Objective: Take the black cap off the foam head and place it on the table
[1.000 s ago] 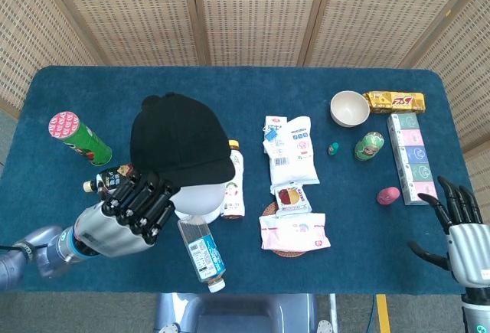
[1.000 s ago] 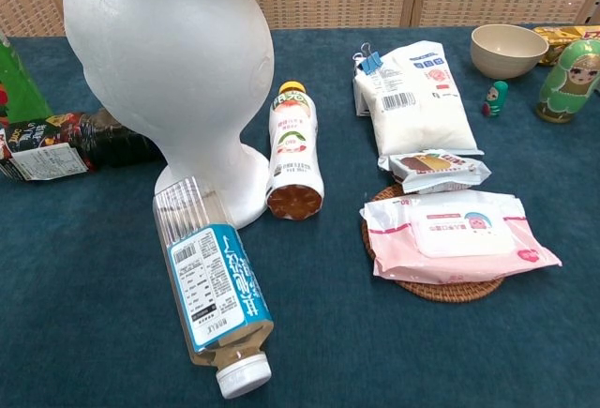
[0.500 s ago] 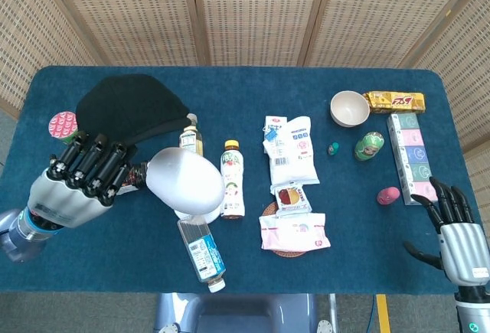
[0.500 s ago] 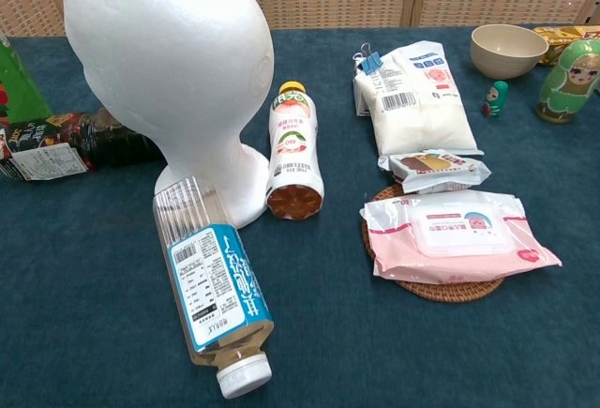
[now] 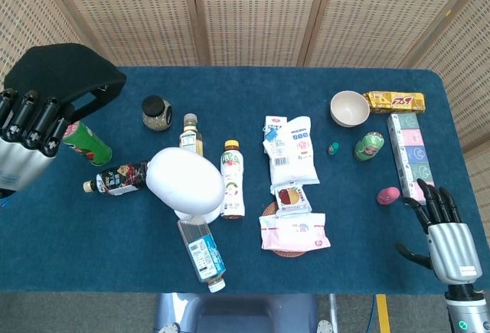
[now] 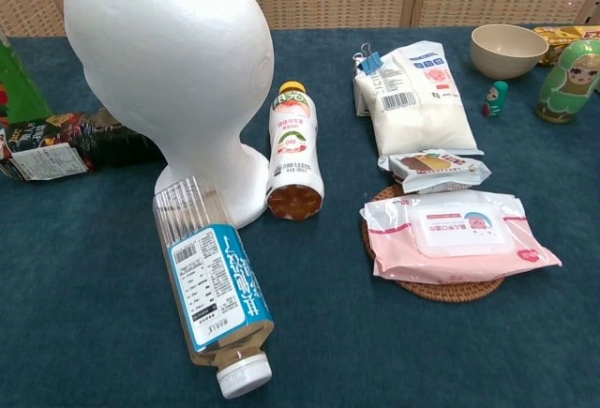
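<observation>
Our left hand grips the black cap above the tabletop, clear of the bare foam head; our right hand hangs released.

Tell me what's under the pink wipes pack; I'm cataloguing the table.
A round woven coaster lies under the pink wipes pack; only its rim shows around the pack. Its middle is covered, so anything else there can't be seen.

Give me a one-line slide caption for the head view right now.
Left hand holds the black cap up at the table's far-left corner, clear of the bare foam head; right hand open.
</observation>
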Controlling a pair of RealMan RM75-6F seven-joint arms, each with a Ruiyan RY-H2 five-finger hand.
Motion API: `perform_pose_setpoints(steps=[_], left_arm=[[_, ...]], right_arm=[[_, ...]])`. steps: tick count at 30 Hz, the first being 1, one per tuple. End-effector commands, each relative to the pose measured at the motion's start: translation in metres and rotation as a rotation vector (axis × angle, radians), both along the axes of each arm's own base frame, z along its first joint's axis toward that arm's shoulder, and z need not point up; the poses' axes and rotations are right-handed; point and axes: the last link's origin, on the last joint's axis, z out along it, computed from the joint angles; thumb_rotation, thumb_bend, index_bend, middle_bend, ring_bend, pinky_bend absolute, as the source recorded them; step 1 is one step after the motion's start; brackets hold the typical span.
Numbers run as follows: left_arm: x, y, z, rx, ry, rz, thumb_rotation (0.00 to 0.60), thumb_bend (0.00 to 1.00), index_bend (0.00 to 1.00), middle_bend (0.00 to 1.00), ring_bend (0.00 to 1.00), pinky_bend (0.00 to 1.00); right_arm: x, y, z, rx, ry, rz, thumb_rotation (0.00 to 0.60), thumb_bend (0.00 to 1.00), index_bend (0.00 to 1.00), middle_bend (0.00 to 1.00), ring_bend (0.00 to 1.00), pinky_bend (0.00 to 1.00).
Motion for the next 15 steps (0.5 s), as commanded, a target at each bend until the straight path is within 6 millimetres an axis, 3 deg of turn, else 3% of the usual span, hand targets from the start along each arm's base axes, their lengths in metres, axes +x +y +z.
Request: perform_pose_setpoints(steps=[1, 15], left_arm=[[-0.024, 0.012, -0.002, -0.001, 0.066, 0.052, 0.6, 0.32, 0.86, 0.65, 0.55, 0.61], [-0.084, 0.029, 0.005, 0.061, 0.187, 0.259, 0.6, 0.32, 0.86, 0.65, 0.55, 0.61]], right_arm=[[0.001, 0.0, -0.003, 0.009, 0.005, 0.003, 0.6, 0.0, 0.21, 0.01, 0.0, 0.0], [0.001, 0.0, -0.007, 0.018, 0.017, -0.003, 0.6, 0.0, 0.21, 0.0, 0.0, 0.0]])
